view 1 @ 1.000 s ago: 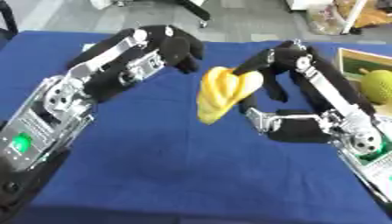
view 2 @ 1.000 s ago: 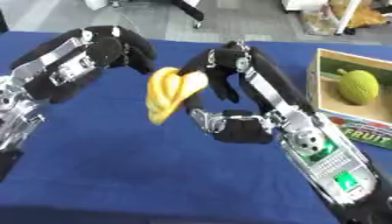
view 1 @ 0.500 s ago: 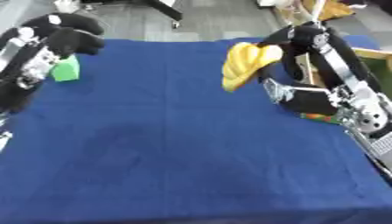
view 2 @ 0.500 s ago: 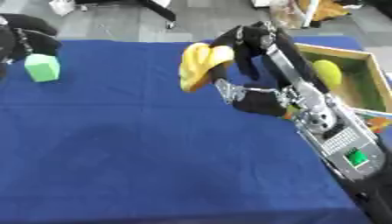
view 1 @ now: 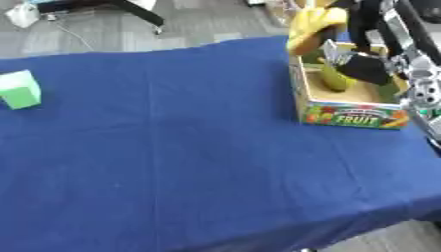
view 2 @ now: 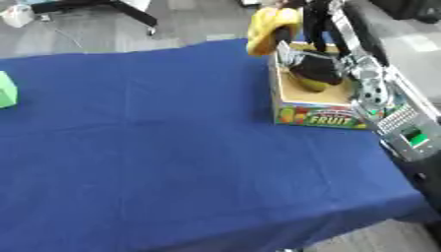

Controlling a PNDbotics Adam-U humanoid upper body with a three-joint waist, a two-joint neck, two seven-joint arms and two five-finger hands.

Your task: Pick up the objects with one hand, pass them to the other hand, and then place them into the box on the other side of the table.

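Here the yellow bananas hang above the far left corner of the box, held in my right hand, whose fingers curl round them though blur hides the detail. A greenish fruit lies inside, half covered by my arm. A green block sits far left on the blue table. My left hand is out of sight.

**A:** You can't see much of your right hand: it runs off the top edge, and the fingers around the banana bunch are a dark smear.

**B:** Most of the box shows, though. Your arm covers its far side, and the greenish thing inside is too blurry to name. The green block gets clipped by the left edge in the right eye view.
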